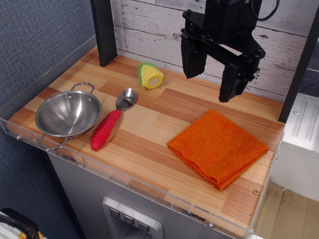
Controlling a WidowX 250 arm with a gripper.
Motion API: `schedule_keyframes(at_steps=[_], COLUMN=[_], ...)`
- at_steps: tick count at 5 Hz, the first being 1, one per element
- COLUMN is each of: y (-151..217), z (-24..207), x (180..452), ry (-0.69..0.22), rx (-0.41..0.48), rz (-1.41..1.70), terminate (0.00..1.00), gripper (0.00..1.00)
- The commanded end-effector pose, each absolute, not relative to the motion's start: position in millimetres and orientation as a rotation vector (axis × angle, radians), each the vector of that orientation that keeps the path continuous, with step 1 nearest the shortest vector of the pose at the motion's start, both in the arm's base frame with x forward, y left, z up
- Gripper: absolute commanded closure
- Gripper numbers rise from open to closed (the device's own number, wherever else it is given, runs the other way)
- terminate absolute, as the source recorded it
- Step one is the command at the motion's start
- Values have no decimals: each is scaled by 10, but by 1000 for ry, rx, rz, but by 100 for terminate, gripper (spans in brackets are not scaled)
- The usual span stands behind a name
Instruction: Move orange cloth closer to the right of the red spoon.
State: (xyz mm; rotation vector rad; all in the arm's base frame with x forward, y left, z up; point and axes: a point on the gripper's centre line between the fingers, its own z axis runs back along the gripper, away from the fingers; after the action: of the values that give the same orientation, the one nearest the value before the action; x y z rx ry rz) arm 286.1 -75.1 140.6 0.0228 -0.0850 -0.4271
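The orange cloth (218,147) lies flat and folded on the right part of the wooden table, near the front right edge. The red spoon (112,121) lies left of centre, silver bowl pointing back, red ribbed handle pointing to the front. A wide strip of bare wood separates them. My black gripper (213,84) hangs open and empty above the table's back right, just behind and above the cloth's far corner.
A steel two-handled bowl (68,114) sits at the front left, next to the spoon. A toy corn cob (150,76) stands behind the spoon. A clear acrylic rim (149,181) edges the table. A black post (106,32) stands at the back left.
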Motion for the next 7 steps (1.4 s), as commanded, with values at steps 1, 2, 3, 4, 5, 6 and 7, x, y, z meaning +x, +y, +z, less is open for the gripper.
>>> schedule_keyframes(at_steps=[1, 2, 3, 4, 5, 6, 7], y=[-751, -773, -813, -811, -769, -761, -769], z=[1406, 1496, 1598, 1604, 1407, 1153, 894], x=[2861, 2620, 2406, 2214, 2128, 2226, 2431], ry=[-85, -62, -80, -86, -156, -208, -184], rx=[23, 24, 48, 85, 95, 108, 125], rz=[-427, -440, -451, -466, -516, -538, -537], terminate=[0, 0, 0, 0, 0, 0, 0], gripper=[0, 0, 0, 0, 0, 0, 0])
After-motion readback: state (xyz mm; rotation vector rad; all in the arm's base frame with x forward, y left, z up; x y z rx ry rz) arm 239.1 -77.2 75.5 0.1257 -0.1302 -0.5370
